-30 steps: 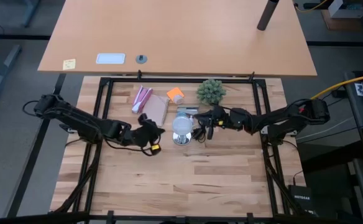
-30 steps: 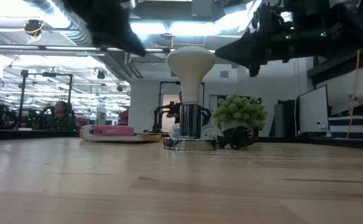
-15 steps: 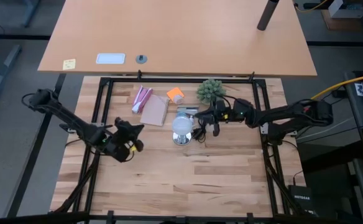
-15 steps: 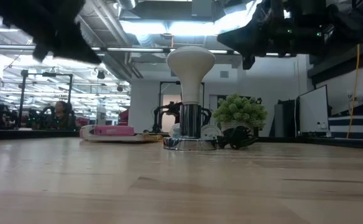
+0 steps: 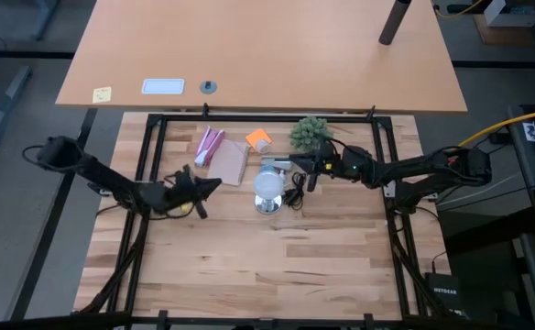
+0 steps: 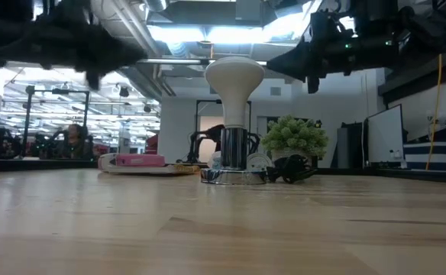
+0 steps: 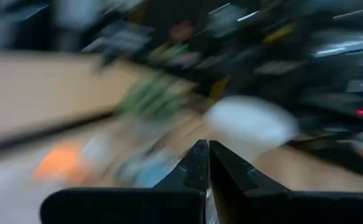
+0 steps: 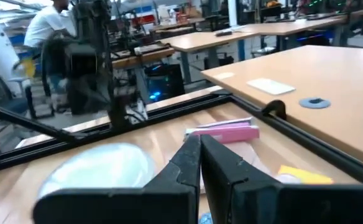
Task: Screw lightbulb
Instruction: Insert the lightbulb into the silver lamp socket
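Note:
The lightbulb (image 5: 267,184), a frosted white globe with a narrower neck, stands upright in the shiny silver socket base (image 6: 234,174) at the middle of the table; in the low view the lightbulb (image 6: 234,79) rises above the socket. My left gripper (image 5: 214,184) is shut and empty, left of the bulb and pointing toward it; its wrist view is blurred and shows the bulb (image 7: 251,122) ahead. My right gripper (image 5: 304,176) is shut and empty, just right of the bulb and clear of it; the bulb (image 8: 97,168) also shows in its wrist view.
A green spiky plant (image 5: 311,134), an orange item (image 5: 258,139), a tan pad (image 5: 230,163) and a pink item (image 5: 209,145) lie behind the bulb. The black cord (image 5: 294,197) lies right of the socket. The near half of the wooden table (image 5: 277,266) is bare.
My left gripper has drawn back from the bulb toward the table's left edge, then turned so that it points at the bulb from farther off. My right gripper has shifted slightly toward the far edge. The bulb has stayed upright in the socket.

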Motion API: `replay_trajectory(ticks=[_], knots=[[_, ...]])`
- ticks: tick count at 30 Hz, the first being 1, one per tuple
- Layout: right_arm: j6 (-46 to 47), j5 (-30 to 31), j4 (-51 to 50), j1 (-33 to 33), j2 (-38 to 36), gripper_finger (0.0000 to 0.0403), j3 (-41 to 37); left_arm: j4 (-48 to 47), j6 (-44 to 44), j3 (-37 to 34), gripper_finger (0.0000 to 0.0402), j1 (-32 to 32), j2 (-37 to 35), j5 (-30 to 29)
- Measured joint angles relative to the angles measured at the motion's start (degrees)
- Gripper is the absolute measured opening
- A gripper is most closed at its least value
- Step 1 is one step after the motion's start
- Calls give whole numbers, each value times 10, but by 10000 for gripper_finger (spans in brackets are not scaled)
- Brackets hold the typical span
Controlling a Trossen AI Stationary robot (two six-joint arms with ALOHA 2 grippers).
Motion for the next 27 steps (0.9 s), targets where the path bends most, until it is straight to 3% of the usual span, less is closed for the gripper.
replay_trajectory(ticks=[3, 5, 17, 21, 27], knots=[[7, -39, 1, 0, 0, 17, 0, 111, 72, -31, 5, 70, 0, 180], [14, -61, 1, 0, 0, 17, 0, 126, 61, -38, 5, 103, 0, 233], [28, -74, -39, 0, 0, 17, 0, 64, -204, -38, 5, 164, 0, 221], [28, -74, -43, 0, 4, 17, 0, 24, -203, -14, 2, 161, 5, 271], [28, -80, -10, 0, 32, 17, 0, -91, -116, 100, 1, 138, 66, 274]])
